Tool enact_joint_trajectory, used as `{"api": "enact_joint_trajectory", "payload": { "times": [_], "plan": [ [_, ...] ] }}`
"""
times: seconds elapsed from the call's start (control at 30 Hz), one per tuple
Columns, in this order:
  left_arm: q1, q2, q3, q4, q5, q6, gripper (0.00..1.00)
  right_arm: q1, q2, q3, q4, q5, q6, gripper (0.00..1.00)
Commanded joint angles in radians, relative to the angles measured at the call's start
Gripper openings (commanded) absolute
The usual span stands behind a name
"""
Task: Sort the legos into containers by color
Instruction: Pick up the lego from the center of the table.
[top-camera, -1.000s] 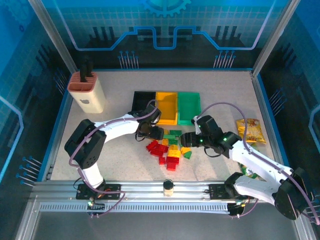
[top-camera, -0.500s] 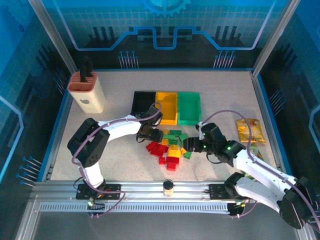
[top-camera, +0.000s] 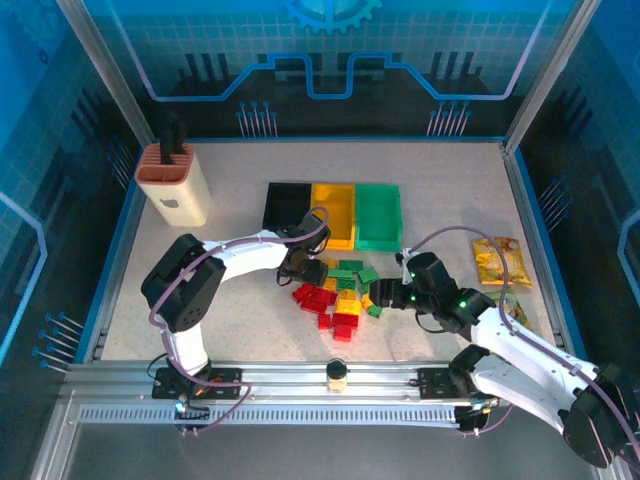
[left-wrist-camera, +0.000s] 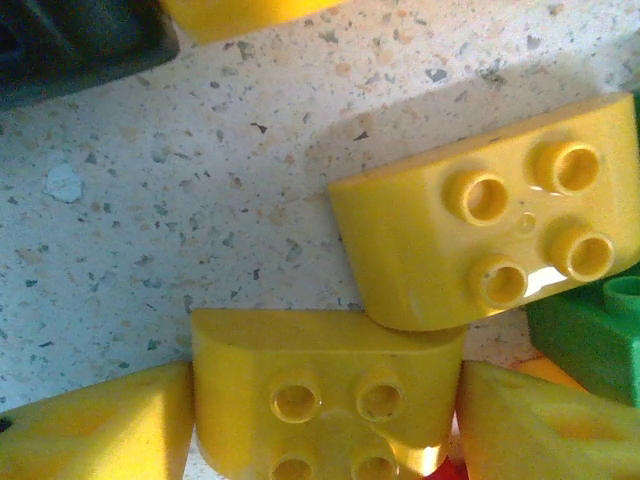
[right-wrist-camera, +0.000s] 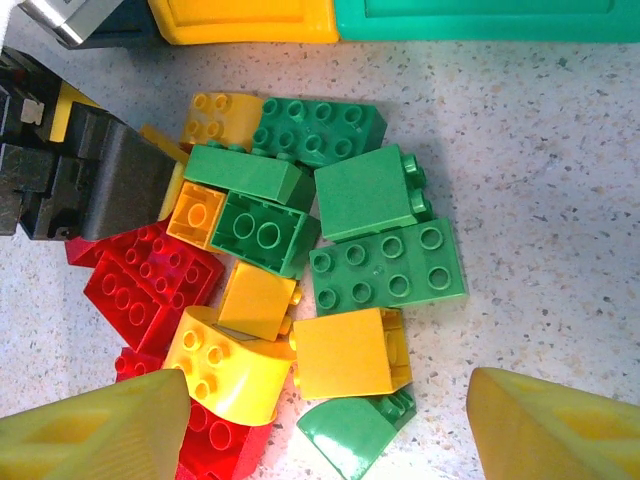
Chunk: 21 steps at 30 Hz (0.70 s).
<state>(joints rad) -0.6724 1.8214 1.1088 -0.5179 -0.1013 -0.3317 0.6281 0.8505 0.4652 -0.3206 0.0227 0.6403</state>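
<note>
Left gripper (left-wrist-camera: 325, 400) straddles a yellow lego (left-wrist-camera: 320, 345) at the left side of the lego pile (top-camera: 340, 295) mid-tabletop (top-camera: 450, 180), fingers (left-wrist-camera: 95, 425) against both its sides; can't tell if it's clamped. Right gripper (right-wrist-camera: 325, 400) wide, empty, over the pile. Step: picking yellow. Next: firm grip, lift clear of neighbours, carry to the yellow bin (top-camera: 333, 215) just beyond, toward the far edge

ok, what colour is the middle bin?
The middle bin is yellow, clearest in the top external view.
</note>
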Motion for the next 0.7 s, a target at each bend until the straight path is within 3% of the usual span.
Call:
{"api": "enact_joint_trajectory", "payload": {
  "times": [0.0, 0.67],
  "plan": [
    [-0.009, 0.053, 0.001, -0.007, -0.024, 0.022, 0.57, 0.005, -0.005, 0.016, 0.0, 0.023, 0.003, 0.74],
    [-0.013, -0.076, 0.083, -0.112, -0.094, 0.029, 0.54, 0.004, -0.044, 0.006, -0.008, 0.017, 0.008, 0.74]
  ]
}}
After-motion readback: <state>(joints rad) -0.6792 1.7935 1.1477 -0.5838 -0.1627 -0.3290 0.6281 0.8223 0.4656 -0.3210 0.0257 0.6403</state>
